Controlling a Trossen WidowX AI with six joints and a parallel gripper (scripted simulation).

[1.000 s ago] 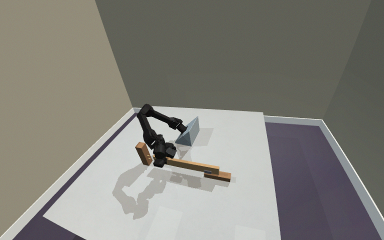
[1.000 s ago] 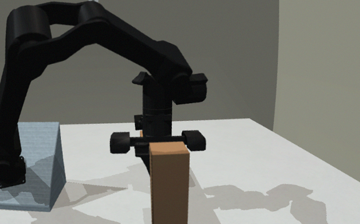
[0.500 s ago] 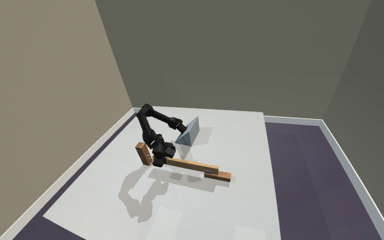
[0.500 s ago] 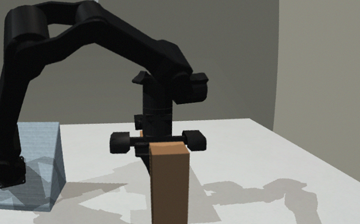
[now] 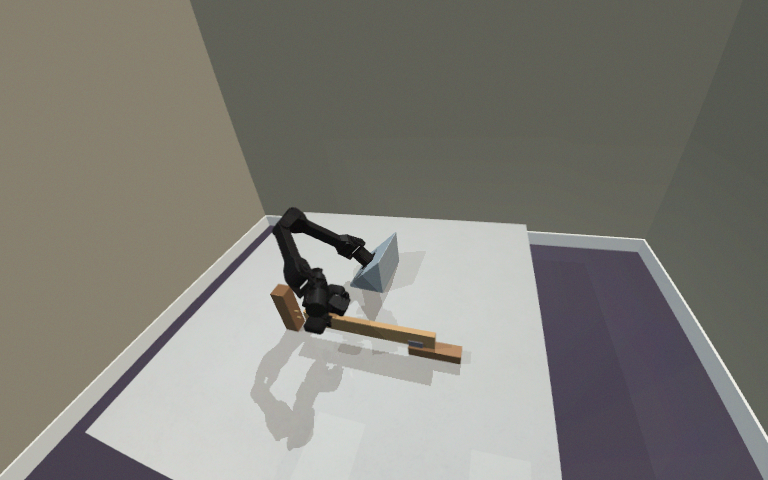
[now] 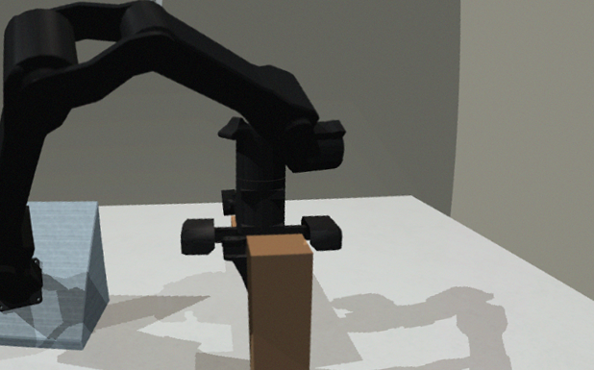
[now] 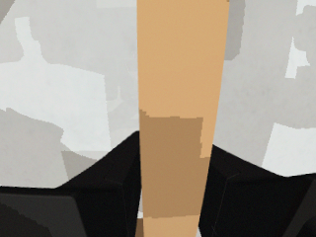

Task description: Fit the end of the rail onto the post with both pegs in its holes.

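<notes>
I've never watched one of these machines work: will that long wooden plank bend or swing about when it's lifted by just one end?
Probably stiff: the plank runs straight from the gripper to the low block. It may pivot, since it is clamped near one end only. Its flat sides should stop it rolling and give the fingers a fair hold.

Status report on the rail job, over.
Gripper shut on the rail near the post. Far end at the footboard block. Rail end close to post; peg seating not visible. Nothing blocking.
</notes>
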